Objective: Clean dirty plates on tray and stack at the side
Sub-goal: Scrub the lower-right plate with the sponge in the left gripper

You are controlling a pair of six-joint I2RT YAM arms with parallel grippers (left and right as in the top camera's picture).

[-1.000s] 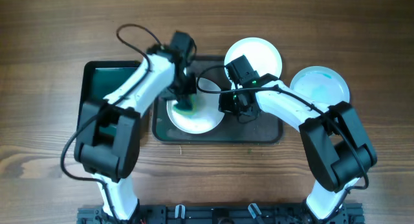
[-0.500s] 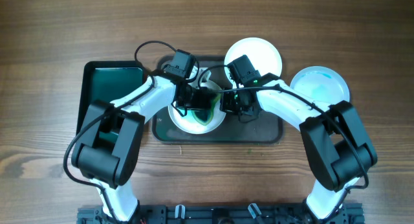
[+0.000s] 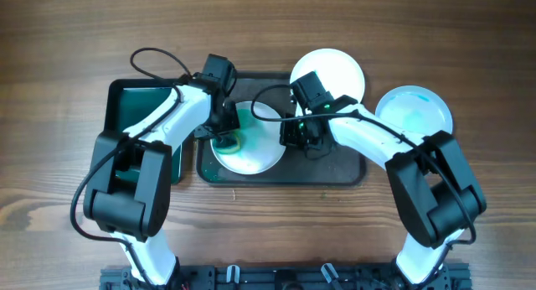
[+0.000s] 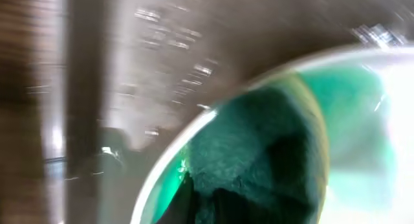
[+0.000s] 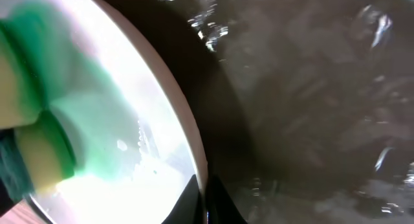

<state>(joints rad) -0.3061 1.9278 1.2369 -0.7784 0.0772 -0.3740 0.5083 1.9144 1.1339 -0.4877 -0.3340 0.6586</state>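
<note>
Sponge (image 3: 233, 143) in left pincer (image 3: 226, 137) on smeared plate (image 3: 255, 157), right pincer (image 3: 288, 139) pinching rim

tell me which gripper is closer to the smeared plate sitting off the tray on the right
Right. The right gripper grips the tray plate at its right rim, left of the smeared plate. The left gripper is farther left, holding a sponge.

A grey tray (image 3: 335, 168) and green tray (image 3: 138, 106) are set on the wooden table (image 3: 67, 38). A clean plate (image 3: 335, 68) and smeared plate (image 3: 414, 112) are laid alongside
</note>
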